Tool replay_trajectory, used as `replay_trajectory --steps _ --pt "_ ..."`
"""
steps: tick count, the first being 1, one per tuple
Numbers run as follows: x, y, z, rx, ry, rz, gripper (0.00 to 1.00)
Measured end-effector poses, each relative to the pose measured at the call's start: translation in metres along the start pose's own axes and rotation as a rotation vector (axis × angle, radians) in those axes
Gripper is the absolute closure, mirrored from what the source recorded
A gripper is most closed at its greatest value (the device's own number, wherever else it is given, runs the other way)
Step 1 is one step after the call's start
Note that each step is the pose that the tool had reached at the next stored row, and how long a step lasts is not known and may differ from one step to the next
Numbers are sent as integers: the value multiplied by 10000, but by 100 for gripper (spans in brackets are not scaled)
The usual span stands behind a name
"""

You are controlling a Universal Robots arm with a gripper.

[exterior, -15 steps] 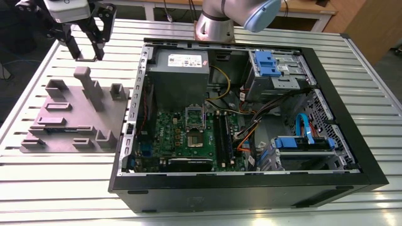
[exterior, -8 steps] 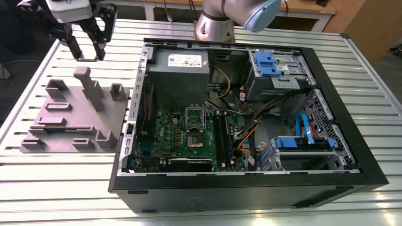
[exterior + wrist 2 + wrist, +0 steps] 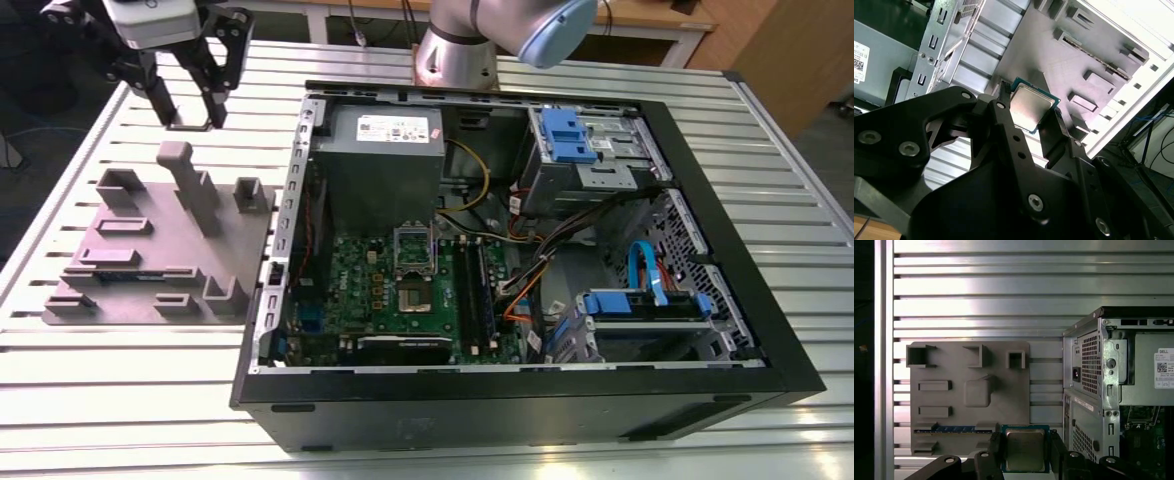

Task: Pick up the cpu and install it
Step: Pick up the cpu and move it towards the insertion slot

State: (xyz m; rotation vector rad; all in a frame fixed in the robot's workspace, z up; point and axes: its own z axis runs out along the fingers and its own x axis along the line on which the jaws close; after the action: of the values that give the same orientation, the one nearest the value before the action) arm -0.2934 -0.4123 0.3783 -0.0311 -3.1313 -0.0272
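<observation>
Slatted aluminium table (image 3: 134, 400) under raised gripper (image 3: 191, 125), jaws clamped on cpu (image 3: 1025, 450); wooden desk (image 3: 641, 15) beyond.

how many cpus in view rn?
1. The cpu is clamped in the end effector, near the grey fixture, outside the computer case. Others may be hidden inside the case.

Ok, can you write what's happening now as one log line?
jaws: shut on cpu | place: over table, outside computer case | install: not done

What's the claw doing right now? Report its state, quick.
Claw: closed, holding the cpu by two opposite edges.
</observation>
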Motion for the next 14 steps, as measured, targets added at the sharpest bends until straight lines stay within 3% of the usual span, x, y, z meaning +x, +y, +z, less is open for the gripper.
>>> replay_trajectory --steps 14 --pt "-41 1 0 -1 0 0 53"
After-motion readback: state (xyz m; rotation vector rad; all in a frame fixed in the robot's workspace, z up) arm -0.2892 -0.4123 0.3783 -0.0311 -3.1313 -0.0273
